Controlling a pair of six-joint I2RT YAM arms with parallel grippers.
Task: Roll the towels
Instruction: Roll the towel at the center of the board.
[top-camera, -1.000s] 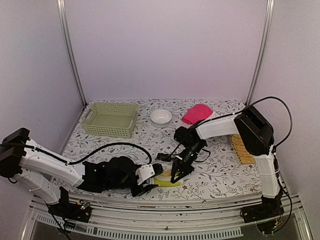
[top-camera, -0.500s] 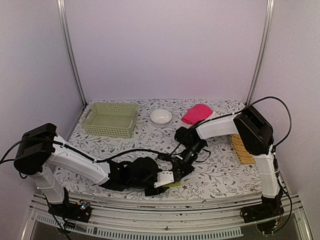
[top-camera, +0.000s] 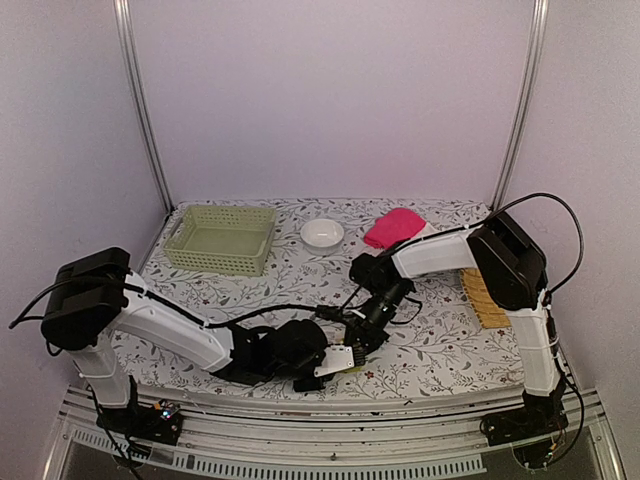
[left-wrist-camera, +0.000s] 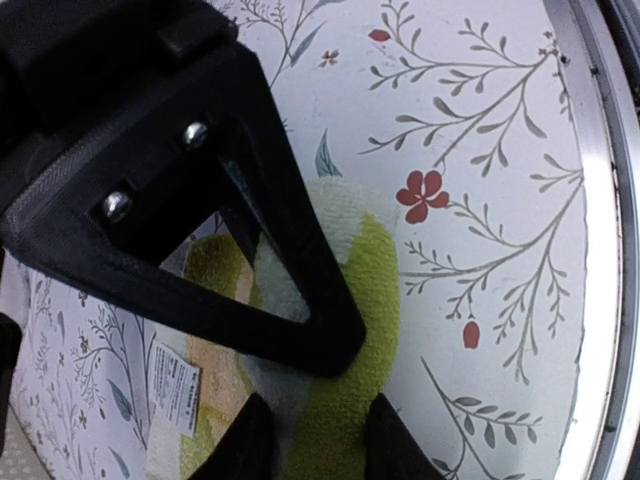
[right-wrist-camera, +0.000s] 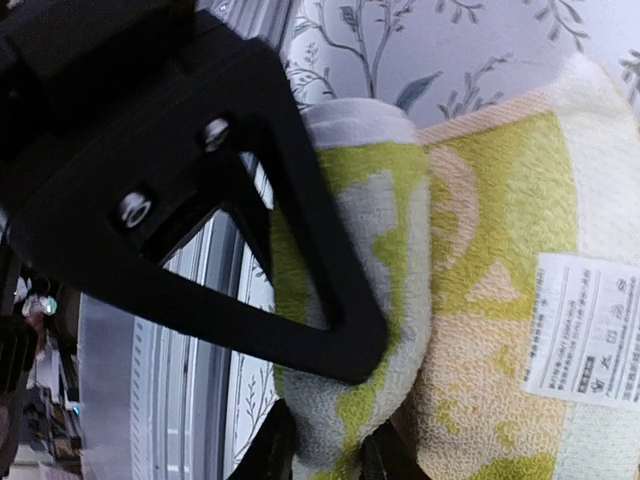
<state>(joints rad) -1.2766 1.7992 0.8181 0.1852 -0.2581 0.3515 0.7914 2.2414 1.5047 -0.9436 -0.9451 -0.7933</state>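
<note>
The small yellow-green-and-cream towel lies near the table's front edge, almost hidden under both grippers in the top view. Its near edge is rolled into a thick fold. My right gripper is shut on that rolled fold, one finger on each side. My left gripper is shut on the green rolled edge from the other side. Both grippers, left and right, meet over the towel. The bright pink towel lies bunched at the back right. The pale blue towel is out of view, and the cream-white one shows partly beside the pink one.
A pale green basket stands at the back left and a white bowl at the back centre. A yellow slatted tray lies along the right edge. The table's metal front rim runs close to the towel.
My left arm has swung right and its gripper has reached the towel beside the right gripper. My right gripper has stayed on the towel, which is now almost covered.
</note>
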